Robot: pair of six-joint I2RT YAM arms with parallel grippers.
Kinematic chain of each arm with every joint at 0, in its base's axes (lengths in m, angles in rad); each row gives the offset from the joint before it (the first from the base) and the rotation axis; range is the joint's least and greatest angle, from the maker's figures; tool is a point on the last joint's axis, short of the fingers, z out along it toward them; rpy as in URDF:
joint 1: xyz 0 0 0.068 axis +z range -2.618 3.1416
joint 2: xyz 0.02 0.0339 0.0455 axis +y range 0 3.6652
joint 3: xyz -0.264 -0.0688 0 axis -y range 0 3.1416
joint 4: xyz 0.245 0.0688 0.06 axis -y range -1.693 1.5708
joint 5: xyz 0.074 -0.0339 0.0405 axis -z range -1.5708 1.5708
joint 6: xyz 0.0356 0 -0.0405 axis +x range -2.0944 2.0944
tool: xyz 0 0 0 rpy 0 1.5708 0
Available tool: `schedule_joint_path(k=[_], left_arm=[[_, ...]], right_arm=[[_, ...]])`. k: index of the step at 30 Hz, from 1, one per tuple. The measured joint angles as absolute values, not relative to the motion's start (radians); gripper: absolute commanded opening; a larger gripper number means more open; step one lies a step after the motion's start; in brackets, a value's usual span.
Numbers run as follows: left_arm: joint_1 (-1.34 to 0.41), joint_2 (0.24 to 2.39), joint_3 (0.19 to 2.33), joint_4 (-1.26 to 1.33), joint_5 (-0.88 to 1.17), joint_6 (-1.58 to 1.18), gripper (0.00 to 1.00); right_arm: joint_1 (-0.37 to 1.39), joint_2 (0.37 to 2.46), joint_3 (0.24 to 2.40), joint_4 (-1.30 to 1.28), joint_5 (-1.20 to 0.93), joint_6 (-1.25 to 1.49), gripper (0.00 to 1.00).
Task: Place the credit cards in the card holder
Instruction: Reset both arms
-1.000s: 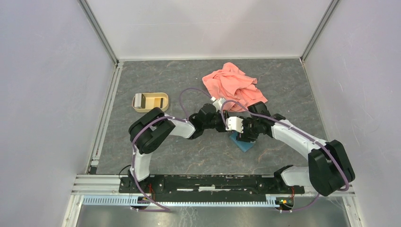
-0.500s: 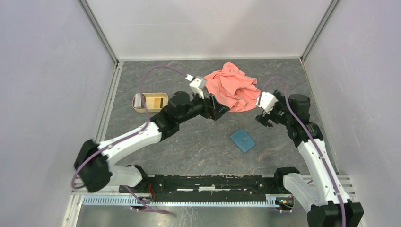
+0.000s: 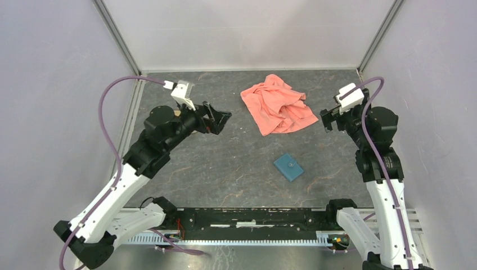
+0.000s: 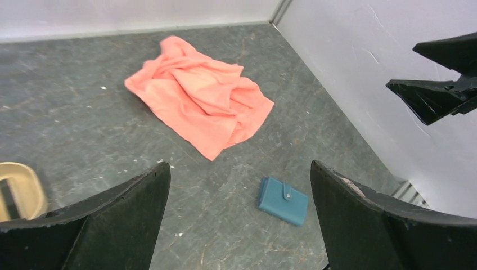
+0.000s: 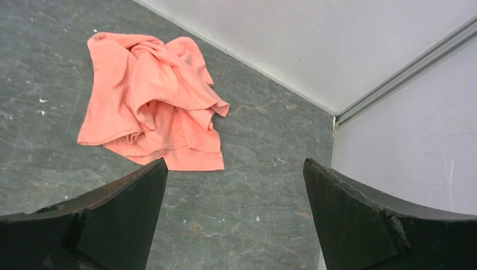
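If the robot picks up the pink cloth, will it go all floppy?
Probably yes: the pink cloth lies crumpled in soft folds, so it would likely droop from wherever it is pinched. It looks thin, so probably light. Pushed, it would likely bunch up rather than slide whole.

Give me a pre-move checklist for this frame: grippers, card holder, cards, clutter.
1. Left gripper open, nothing between the fingers: ok.
2. Right gripper open, nothing between the fingers: ok.
3. Card holder lying flat on the table, folded shut with the snap on top, apart from both arms: ok.
4. Credit cards all inside the holder: cannot tell; none shows loose in any view.
5. Tan tray free of cards: cannot tell; only its end shows in the left wrist view.
6. Pink cloth apart from the card holder: ok.
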State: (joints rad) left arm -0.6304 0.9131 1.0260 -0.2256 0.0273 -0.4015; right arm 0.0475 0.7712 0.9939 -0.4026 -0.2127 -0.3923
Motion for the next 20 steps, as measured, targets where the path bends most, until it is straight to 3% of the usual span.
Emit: schedule_joint_path(k=[7,20], left_arm=[[-0.63,0.833,1.121,-0.362,-0.034,-0.35,1.0],[-0.63,0.738,1.076,-0.425,-0.044,-0.352,1.0]], right_arm=[[0.047,0.762,1.004,-0.408,-0.217,-0.298,0.98],[0.047,0.752,1.033,-0.416,-0.307,-0.238,0.98]])
